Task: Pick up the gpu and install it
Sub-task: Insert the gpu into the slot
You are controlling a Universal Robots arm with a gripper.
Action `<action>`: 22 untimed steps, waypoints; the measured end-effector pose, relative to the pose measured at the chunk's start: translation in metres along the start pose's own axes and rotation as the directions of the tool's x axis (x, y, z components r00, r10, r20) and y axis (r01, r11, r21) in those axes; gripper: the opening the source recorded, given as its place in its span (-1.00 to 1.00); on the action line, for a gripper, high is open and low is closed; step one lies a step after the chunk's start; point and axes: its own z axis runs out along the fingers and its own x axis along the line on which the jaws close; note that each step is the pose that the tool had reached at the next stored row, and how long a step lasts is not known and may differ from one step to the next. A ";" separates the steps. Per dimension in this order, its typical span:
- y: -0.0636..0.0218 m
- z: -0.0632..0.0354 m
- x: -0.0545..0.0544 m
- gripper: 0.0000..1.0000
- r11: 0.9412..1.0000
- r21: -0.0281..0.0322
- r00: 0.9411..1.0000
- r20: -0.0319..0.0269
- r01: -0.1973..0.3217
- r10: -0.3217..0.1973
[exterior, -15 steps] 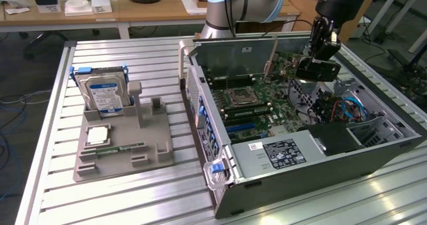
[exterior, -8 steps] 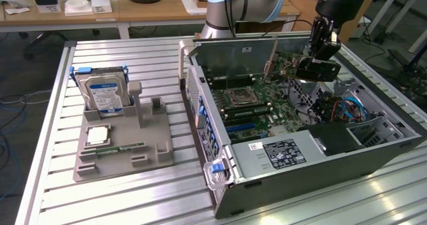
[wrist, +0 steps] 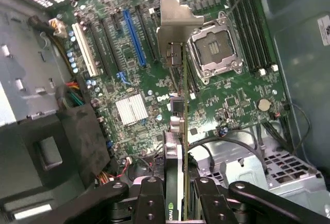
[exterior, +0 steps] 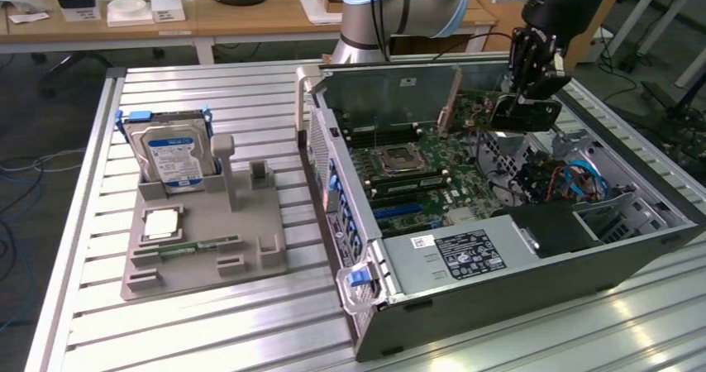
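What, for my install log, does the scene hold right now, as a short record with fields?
gripper: shut on the gpu
gpu: held on edge over the motherboard, inside the open case
gpu bracket: on the end away from the gripper
gpu seated in a slot: cannot tell
hard drive: upright in the grey holder, at the exterior view's left, outside the case

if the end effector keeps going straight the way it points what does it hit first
Probably the motherboard: the end effector, shut on the gpu, points into the open case, so the card would reach it first. Depth is unclear.
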 end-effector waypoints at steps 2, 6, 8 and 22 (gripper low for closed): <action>0.0000 0.0000 0.000 -0.47 0.999 0.002 0.999 0.002 0.050 -0.050; 0.0001 0.0001 0.000 -0.47 0.998 -0.001 0.998 0.013 0.067 -0.067; 0.0000 0.0001 0.000 -0.47 0.998 -0.005 0.997 0.032 0.068 -0.067; 0.0000 0.0003 0.000 -0.47 0.989 -0.003 0.989 0.038 0.145 -0.145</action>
